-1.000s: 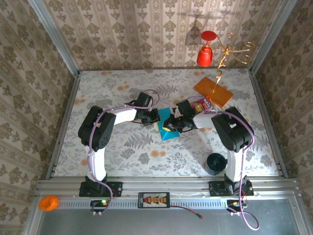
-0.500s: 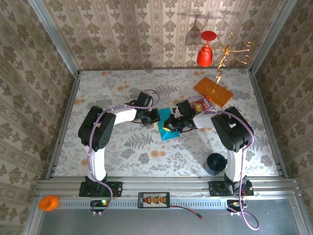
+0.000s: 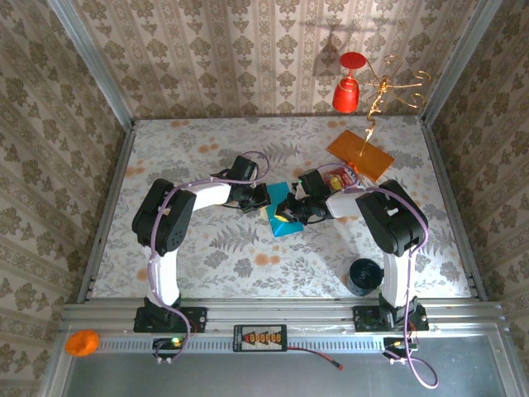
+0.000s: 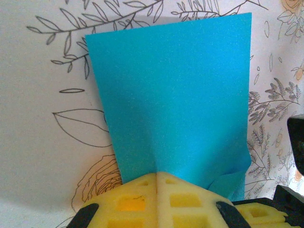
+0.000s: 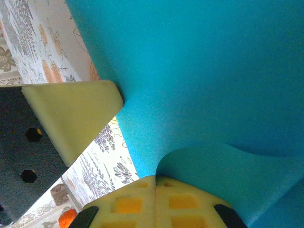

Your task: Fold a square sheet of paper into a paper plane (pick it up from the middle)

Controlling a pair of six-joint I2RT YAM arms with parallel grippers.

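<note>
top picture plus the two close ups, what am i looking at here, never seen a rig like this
Two robot arms are bolted at the near edge of a table. The overhead picture looks down on them; the two close-ups come from a camera on each wrist. The left gripper and the right gripper are each shut on a blue paper sheet, pinching it. An orange card and a snack packet lie farther back on the right.
</note>
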